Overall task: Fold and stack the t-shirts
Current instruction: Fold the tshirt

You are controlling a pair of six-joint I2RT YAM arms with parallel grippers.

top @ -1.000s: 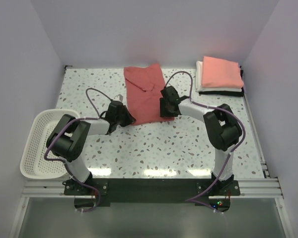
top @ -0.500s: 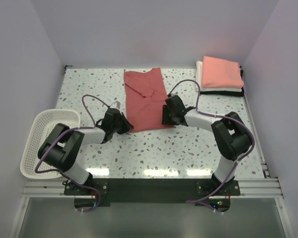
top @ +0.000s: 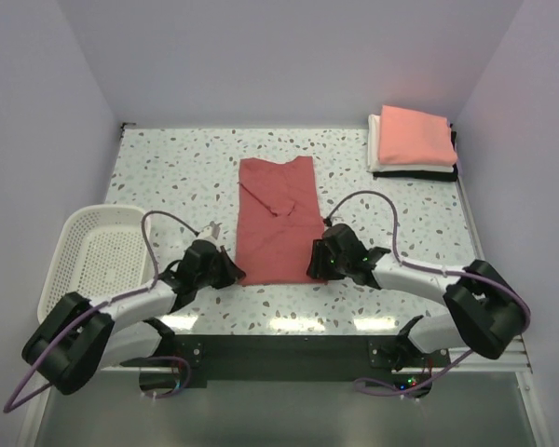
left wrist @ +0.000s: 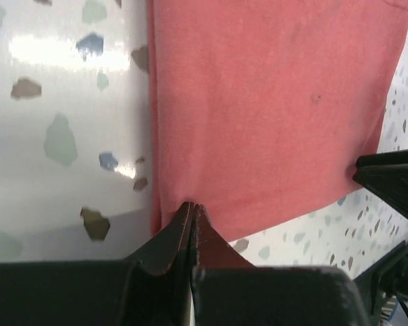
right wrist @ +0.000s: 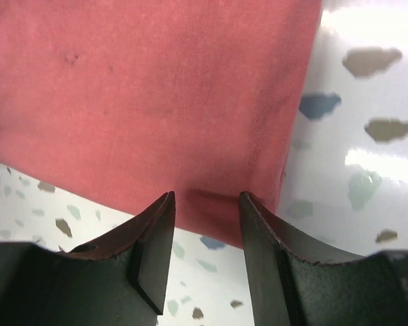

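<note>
Speckled tabletop (top: 186,177) holds a brick-red t-shirt (top: 278,219), folded into a long flat strip at centre. The left gripper (left wrist: 192,208) pinches its near-left corner, while the right gripper (right wrist: 207,197) has its fingers parted over the near-right corner.

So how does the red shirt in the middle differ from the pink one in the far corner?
The brick-red shirt lies alone on the table as a long panel. The salmon-pink shirt is a compact rectangle that tops a stack over a white shirt and a black shirt. The left gripper pinches one near corner of the brick-red shirt, and the right gripper is open at the other. Nothing touches the salmon-pink shirt. Both are plain, flat cloth.
</note>
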